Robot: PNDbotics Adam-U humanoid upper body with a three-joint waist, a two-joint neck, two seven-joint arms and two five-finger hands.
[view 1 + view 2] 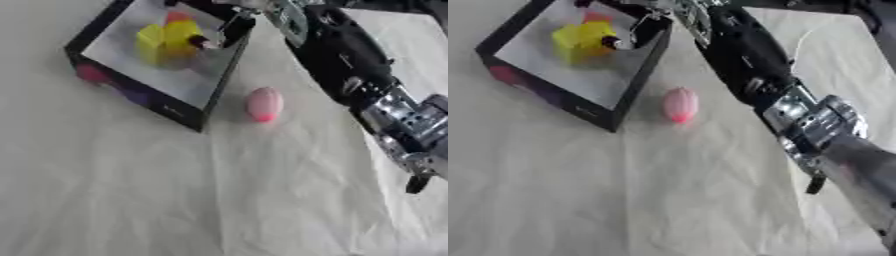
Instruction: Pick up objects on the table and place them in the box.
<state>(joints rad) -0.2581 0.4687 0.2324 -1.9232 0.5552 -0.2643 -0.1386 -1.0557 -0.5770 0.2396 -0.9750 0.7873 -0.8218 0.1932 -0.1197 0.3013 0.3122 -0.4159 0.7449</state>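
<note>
Your right robot hand (229,26) hung over the far right corner of the box (219,87), a dark fingertip beside the yellow toy (166,40) inside; whether it gripped anything could not be told. A pink ball (263,104) lay on the desk (219,200) just outside the box's right wall, nearer you than the robot hand and below its forearm. Its redder side faced you. Only your right arm showed, so it was probably the one to fetch it.
</note>
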